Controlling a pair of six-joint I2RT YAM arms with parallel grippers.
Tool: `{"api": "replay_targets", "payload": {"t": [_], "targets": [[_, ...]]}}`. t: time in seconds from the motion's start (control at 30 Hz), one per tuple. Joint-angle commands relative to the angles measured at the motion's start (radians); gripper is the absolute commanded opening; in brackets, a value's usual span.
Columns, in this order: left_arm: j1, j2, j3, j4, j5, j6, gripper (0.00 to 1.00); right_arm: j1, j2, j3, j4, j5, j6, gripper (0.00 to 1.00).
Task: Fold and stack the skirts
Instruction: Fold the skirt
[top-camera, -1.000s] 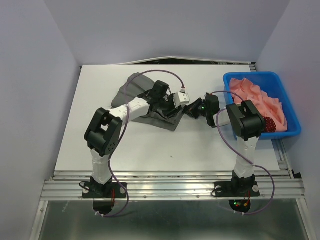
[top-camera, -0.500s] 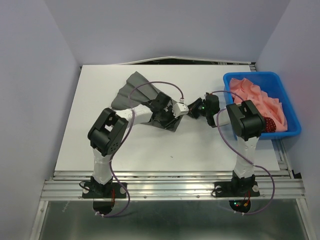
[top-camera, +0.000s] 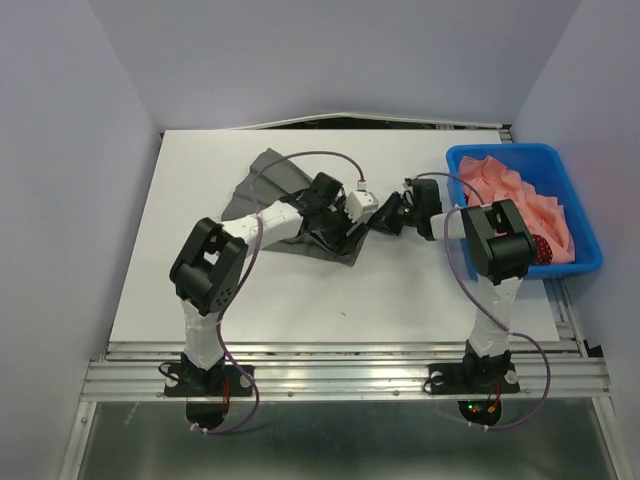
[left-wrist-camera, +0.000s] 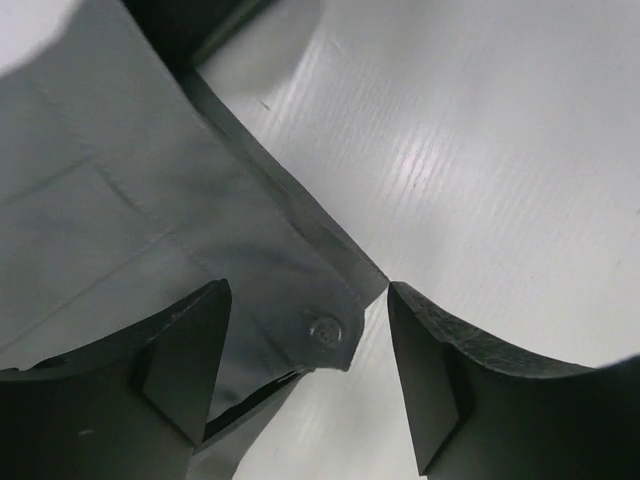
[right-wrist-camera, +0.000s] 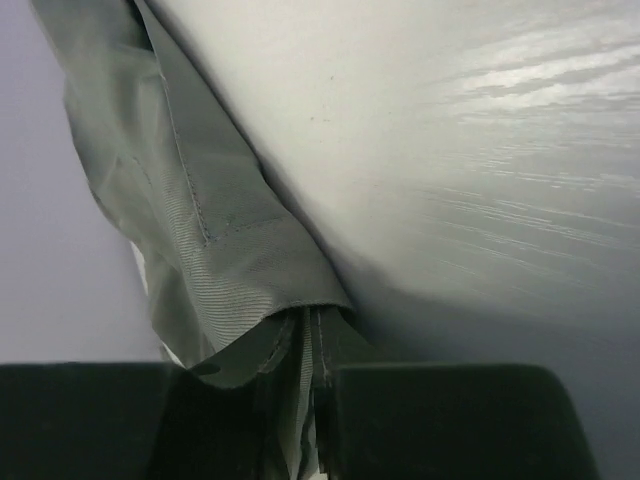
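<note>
The dark grey skirt (top-camera: 270, 185) lies spread on the white table (top-camera: 300, 290), its near right corner folded. My left gripper (top-camera: 345, 228) hovers open over that corner. In the left wrist view the skirt's buttoned corner (left-wrist-camera: 330, 330) lies on the table between the two fingers (left-wrist-camera: 190, 350), which do not touch it. My right gripper (top-camera: 378, 220) is just to the right, low at the table. In its wrist view the skirt's hem (right-wrist-camera: 230, 270) runs down into the narrow gap of the right gripper (right-wrist-camera: 315, 410). The dark red dotted skirt (top-camera: 541, 250) peeks out of the bin.
A blue bin (top-camera: 500, 152) stands at the right edge of the table, holding pink cloth (top-camera: 520, 200) as well. Both forearms cross the table's middle, wrists almost touching. Walls close the table in on the left, right and back.
The left gripper has opened wider over the skirt's corner. The skirt lies spread about as before. The right gripper has shifted slightly away from me.
</note>
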Motion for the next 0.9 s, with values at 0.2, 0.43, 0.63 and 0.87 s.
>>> {"api": "replay_targets", "payload": {"t": [0.2,0.43,0.63,0.87], "targets": [[0.221,-0.297,0.107,-0.133,0.032,-0.041,0.77,-0.007,-0.058,0.240,-0.782,-0.037,-0.504,0.23],[0.419,-0.340,-0.005,-0.143,-0.034,-0.003,0.75,-0.007,-0.054,0.306,-1.120,0.051,-0.783,0.25],[0.508,-0.233,0.073,-0.323,-0.064,0.270,0.75,-0.007,-0.127,0.344,-1.298,0.093,-1.031,0.27],[0.601,-0.096,0.218,-0.549,-0.077,0.663,0.76,0.218,-0.244,0.450,-1.208,0.238,-1.081,0.41]]}}
